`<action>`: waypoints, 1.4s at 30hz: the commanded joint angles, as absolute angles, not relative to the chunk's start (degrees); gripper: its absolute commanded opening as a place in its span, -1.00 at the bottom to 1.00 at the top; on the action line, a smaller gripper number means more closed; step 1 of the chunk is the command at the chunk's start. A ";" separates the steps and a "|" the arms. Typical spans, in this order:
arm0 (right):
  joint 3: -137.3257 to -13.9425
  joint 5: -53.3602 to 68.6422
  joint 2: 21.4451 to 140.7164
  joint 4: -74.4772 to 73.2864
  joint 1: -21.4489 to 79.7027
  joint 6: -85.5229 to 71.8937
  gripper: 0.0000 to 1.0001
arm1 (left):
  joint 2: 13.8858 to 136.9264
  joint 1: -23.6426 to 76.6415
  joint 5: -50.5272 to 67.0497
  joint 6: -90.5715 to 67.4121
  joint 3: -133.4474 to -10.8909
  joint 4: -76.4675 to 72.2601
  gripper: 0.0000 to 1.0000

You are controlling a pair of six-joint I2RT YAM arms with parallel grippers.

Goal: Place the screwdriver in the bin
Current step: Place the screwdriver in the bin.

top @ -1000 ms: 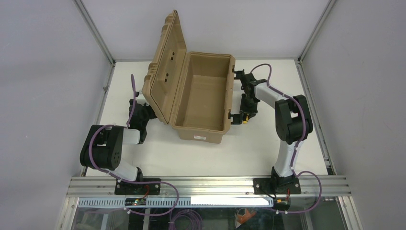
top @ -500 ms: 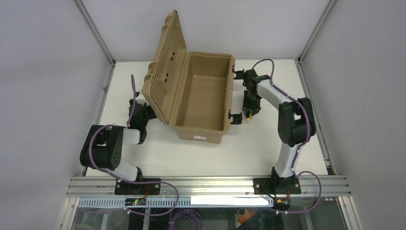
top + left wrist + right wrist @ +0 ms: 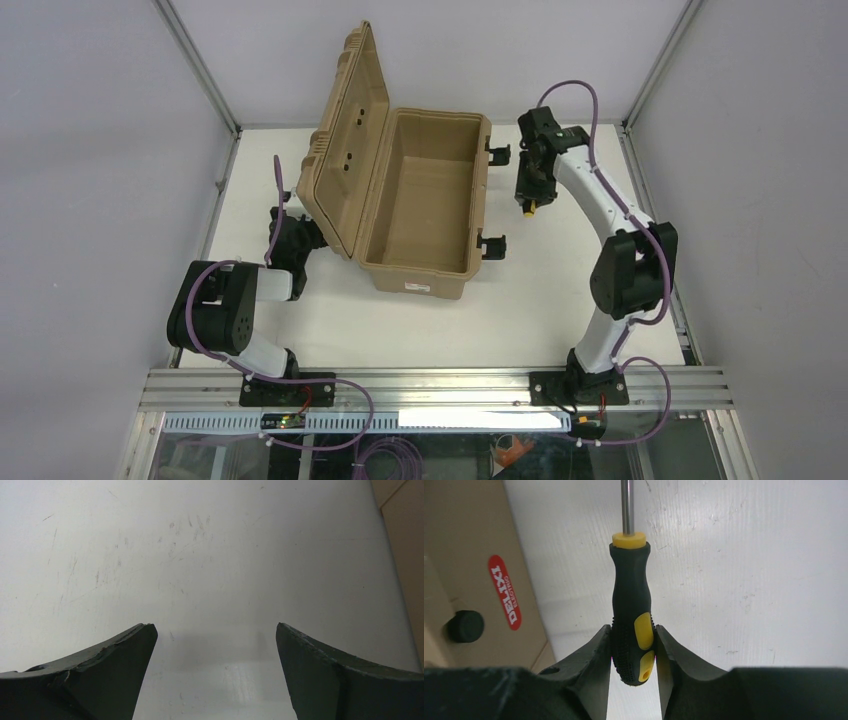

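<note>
The screwdriver [image 3: 631,605] has a black-and-yellow handle and a thin metal shaft. My right gripper [image 3: 633,635] is shut on the handle's end and holds it above the table, just right of the bin. In the top view the gripper [image 3: 528,200] hangs by the bin's right wall, with the yellow handle tip [image 3: 530,211] showing. The bin [image 3: 425,200] is a tan case standing open, its ribbed lid [image 3: 345,140] tilted up on the left, its inside bare. My left gripper [image 3: 215,645] is open and empty over bare table, behind the lid [image 3: 290,240].
Two black latches [image 3: 497,152] [image 3: 492,245] stick out of the bin's right wall near my right gripper. A red oval label [image 3: 505,591] and a black knob [image 3: 466,626] show on the bin's side. Grey walls and metal posts enclose the white table [image 3: 560,290].
My right gripper has lifted the screwdriver off the table by the lower latch and carried it up and toward the far end of the bin's right side. The left arm has not moved.
</note>
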State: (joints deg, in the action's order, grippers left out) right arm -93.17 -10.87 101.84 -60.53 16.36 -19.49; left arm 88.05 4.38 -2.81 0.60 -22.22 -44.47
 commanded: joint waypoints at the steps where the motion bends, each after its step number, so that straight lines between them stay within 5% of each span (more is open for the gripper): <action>1: -100.44 -12.30 99.15 -63.56 16.08 -17.94 -0.72 | 86.28 3.78 -1.84 0.17 -21.90 -46.05 0.98; 24: -130.23 -3.62 112.89 -68.47 25.72 -23.18 -0.74 | 86.29 3.78 -1.85 0.16 -21.95 -46.06 0.98; 42: -125.63 -5.36 121.39 -60.61 36.93 -34.46 -0.73 | 86.31 3.81 -1.85 0.13 -21.93 -46.05 0.98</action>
State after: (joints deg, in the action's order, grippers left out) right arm -126.17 -3.84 119.81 -64.14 35.40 -30.48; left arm 88.05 4.38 -2.81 0.60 -22.22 -44.45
